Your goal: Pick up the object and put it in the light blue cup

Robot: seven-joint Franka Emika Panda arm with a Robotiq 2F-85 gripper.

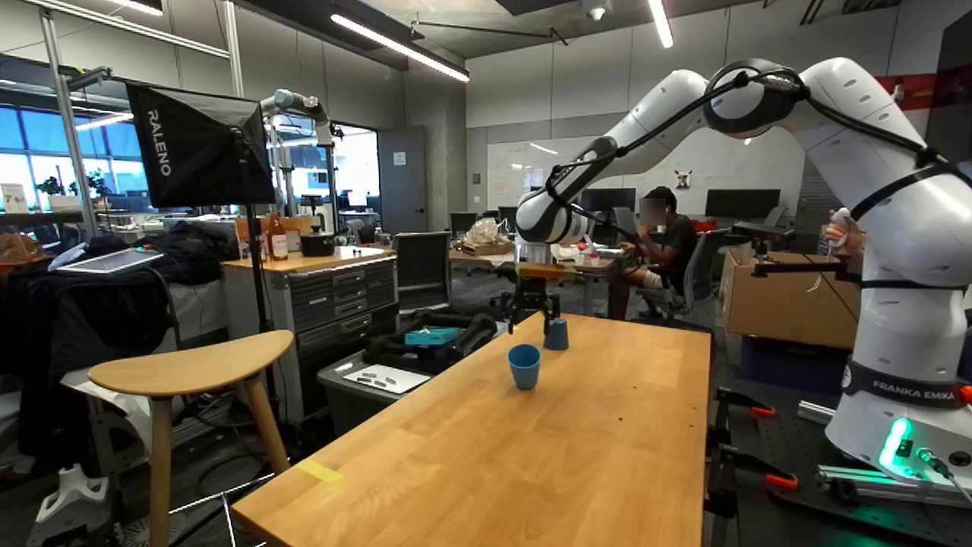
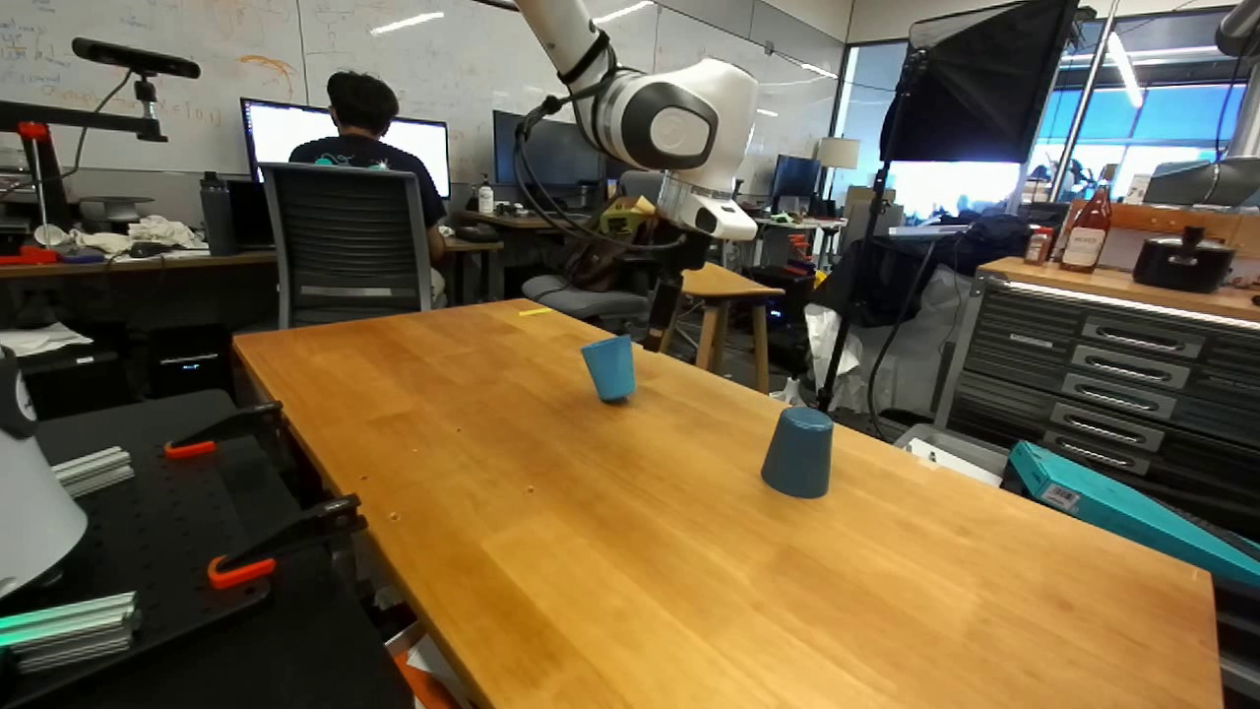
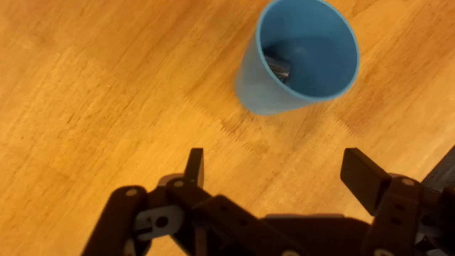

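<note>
The light blue cup (image 1: 524, 374) stands mouth up on the wooden table, near its long edge. It also shows in an exterior view (image 2: 611, 372), where it looks slightly tilted, and in the wrist view (image 3: 261, 96). A small dark, shiny object (image 3: 279, 68) lies inside the cup against its wall; its details are hard to make out. The cup wall hides it in both exterior views. My gripper (image 3: 273, 151) is open and empty, with its fingers spread wide above the table beside the cup. It also shows in both exterior views (image 1: 529, 325) (image 2: 663, 313), apart from the cup.
A darker blue cup (image 1: 557, 336) stands upside down on the wooden table (image 1: 592, 456), close to the light blue cup; it also shows in an exterior view (image 2: 798, 455). A grey bin with white paper (image 1: 387, 377) and a stool (image 1: 194, 365) stand beside the table.
</note>
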